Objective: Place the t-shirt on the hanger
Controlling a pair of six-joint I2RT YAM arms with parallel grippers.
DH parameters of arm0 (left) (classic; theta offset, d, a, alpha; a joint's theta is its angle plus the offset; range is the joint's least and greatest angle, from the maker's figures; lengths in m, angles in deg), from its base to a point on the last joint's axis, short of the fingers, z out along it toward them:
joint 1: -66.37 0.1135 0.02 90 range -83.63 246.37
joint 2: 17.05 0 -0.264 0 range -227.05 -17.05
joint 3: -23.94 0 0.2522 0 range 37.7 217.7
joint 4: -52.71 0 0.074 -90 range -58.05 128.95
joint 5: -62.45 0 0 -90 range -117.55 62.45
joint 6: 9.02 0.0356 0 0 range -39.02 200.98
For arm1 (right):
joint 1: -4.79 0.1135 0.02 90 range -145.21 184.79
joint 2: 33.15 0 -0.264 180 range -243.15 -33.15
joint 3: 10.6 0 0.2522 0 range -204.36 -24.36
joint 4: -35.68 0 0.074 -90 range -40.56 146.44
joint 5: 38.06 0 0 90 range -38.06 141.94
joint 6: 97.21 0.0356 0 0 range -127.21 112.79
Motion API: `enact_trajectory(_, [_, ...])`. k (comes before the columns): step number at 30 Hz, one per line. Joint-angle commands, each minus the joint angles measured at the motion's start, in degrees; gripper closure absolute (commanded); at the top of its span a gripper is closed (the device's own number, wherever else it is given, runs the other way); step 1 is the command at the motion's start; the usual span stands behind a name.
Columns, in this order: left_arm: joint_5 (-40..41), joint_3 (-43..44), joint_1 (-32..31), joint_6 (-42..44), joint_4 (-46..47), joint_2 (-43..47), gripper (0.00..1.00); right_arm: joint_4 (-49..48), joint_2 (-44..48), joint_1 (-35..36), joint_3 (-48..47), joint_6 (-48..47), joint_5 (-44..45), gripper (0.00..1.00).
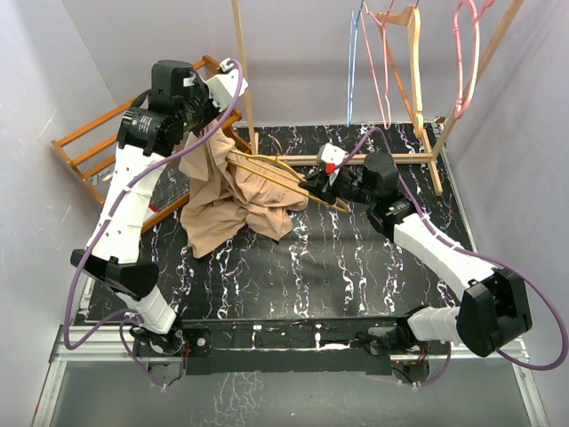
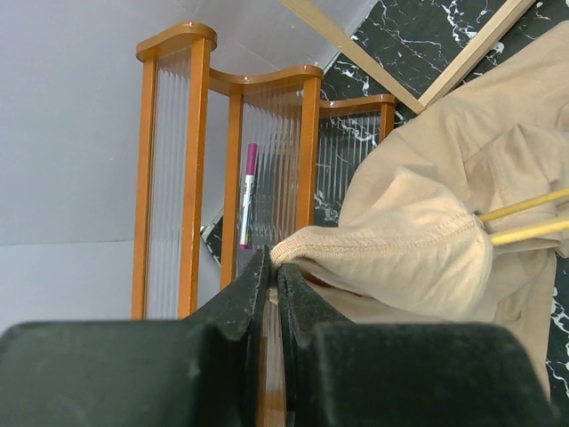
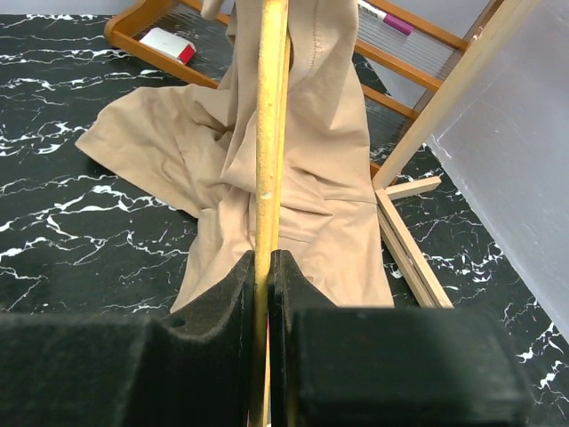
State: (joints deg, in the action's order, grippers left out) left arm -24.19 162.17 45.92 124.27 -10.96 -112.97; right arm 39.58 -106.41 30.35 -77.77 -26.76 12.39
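The tan t-shirt hangs bunched from my left gripper, its lower part heaped on the black marble table. In the left wrist view my left gripper is shut on the t-shirt's ribbed collar edge. The mustard-yellow hanger lies nearly level above the table, one end pushed into the shirt. My right gripper is shut on the hanger's other end; in the right wrist view the hanger runs straight out from between the closed fingers into the t-shirt. The hanger's hook is hidden.
An orange wooden rack with ribbed panels stands at the back left, a pink marker by it. A light wooden stand at the back right carries pink, blue and wooden hangers. A red-and-white item lies by the rack.
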Motion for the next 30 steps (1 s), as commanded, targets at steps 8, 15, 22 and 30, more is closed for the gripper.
enact_trajectory(8, [-3.0,11.8,-2.0,-3.6,-5.4,-1.6,1.00,-9.8,-2.1,3.0,-1.2,1.1,9.3,0.92])
enact_trajectory(15, [-4.2,4.4,-4.9,-6.4,-6.0,1.1,1.00,-13.9,-2.4,5.5,-0.8,2.2,9.0,0.92])
enact_trajectory(22, [-4.7,-3.4,-5.2,-8.9,0.6,2.9,1.00,-11.6,-0.7,6.2,-0.7,1.6,8.2,0.92])
enact_trajectory(30, [-2.9,13.3,-5.3,-11.8,1.3,-1.9,1.00,-12.1,1.1,6.1,2.6,1.9,9.5,0.92])
